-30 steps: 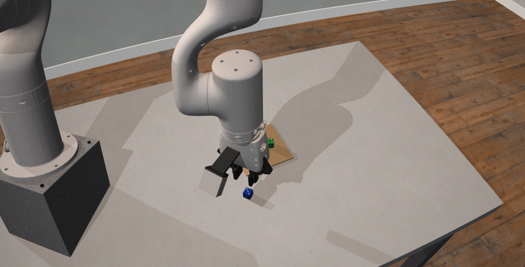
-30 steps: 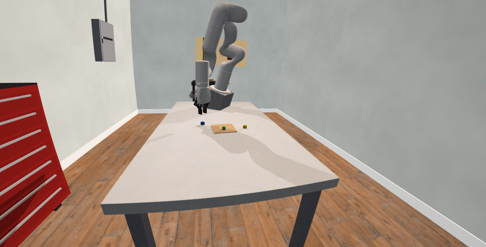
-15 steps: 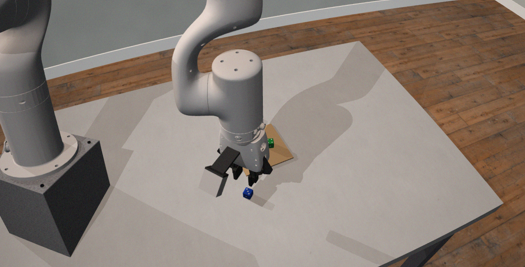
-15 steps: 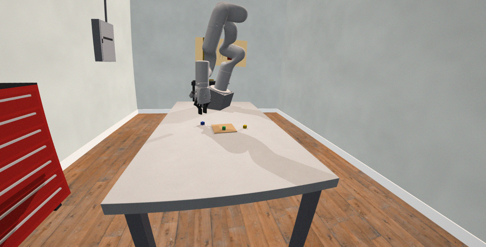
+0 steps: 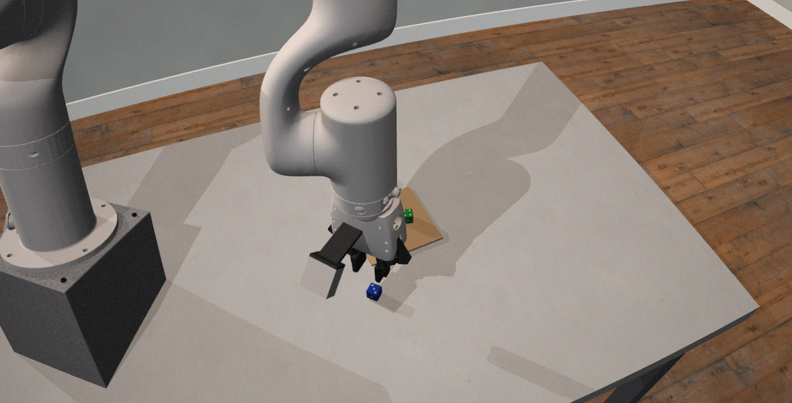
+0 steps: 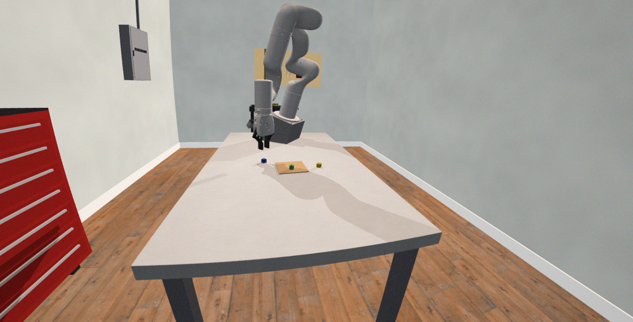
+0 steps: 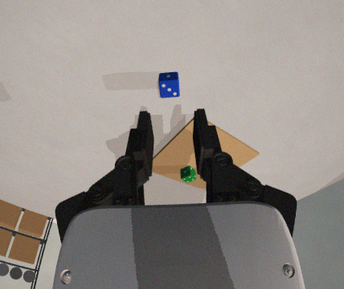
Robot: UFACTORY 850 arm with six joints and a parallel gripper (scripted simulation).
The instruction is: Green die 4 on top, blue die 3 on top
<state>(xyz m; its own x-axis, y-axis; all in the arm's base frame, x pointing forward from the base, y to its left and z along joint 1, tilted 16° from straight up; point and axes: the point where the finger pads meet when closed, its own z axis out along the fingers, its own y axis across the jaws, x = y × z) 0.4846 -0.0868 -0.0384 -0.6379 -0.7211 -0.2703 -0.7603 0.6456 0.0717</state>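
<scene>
The blue die (image 5: 374,291) lies on the bare table, off the mat; it also shows in the exterior view (image 6: 263,160) and in the wrist view (image 7: 169,85), where a face with three pips is turned toward the camera. The green die (image 5: 408,215) sits on the tan mat (image 5: 415,228), also in the wrist view (image 7: 188,173). The yellow die (image 6: 318,164) lies on the table beside the mat's other side. My gripper (image 5: 382,273) hangs above the table between the mat's corner and the blue die, pointing down. Its fingers stand partly apart with nothing between them.
The arm's base block (image 5: 72,284) stands at the table's left. A red drawer cabinet (image 6: 30,205) stands on the floor off the table. The arm hides the yellow die in the top view.
</scene>
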